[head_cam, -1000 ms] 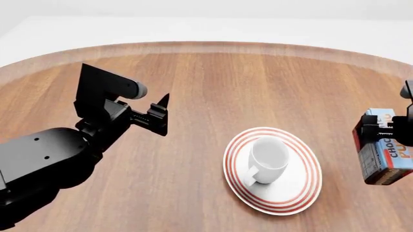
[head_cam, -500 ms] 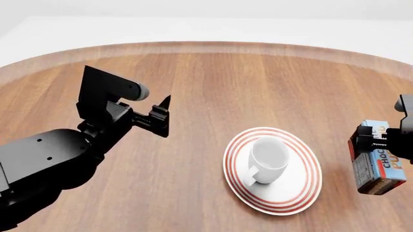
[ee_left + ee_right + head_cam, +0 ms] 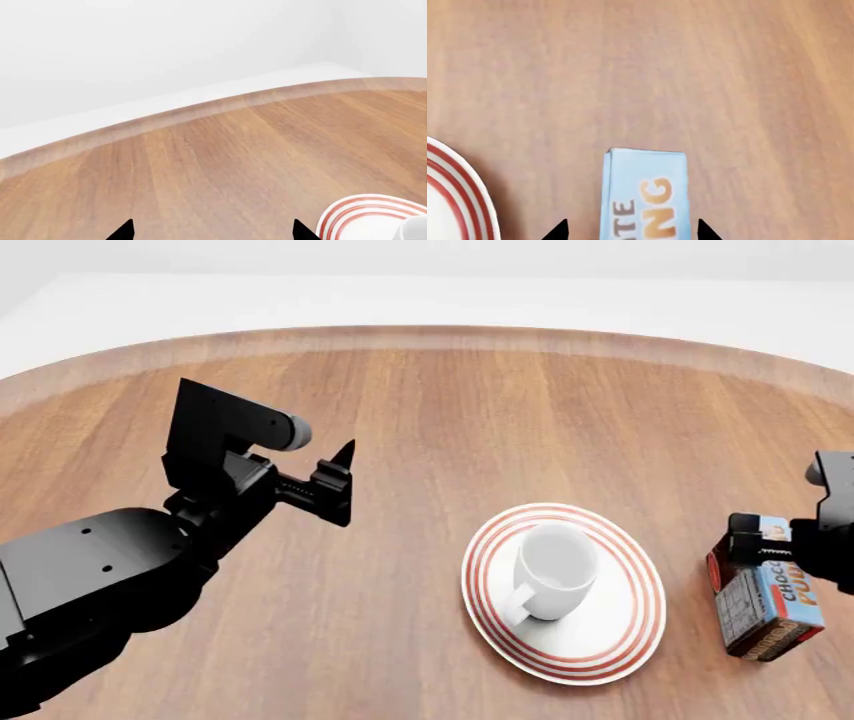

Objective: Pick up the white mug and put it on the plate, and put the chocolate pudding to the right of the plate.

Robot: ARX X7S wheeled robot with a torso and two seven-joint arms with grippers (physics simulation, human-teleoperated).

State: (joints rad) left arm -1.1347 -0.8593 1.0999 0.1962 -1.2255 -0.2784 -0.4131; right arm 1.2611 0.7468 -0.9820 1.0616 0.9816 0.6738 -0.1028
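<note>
Where the left wrist view looks across the wooden table [image 3: 220,165], the left gripper [image 3: 212,231] shows two fingertips set apart with nothing between, and the plate [image 3: 353,212] lies nearby to the right.

From the head, the white mug [image 3: 553,570] stands on that plate; the chocolate pudding [image 3: 763,592] sits just right of it, in the right gripper [image 3: 774,552].

At the right wrist, fingertips flank the box, clamped.

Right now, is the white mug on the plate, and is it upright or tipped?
On the plate and upright: the white mug stands inside the plate rings, open mouth facing up.
</note>
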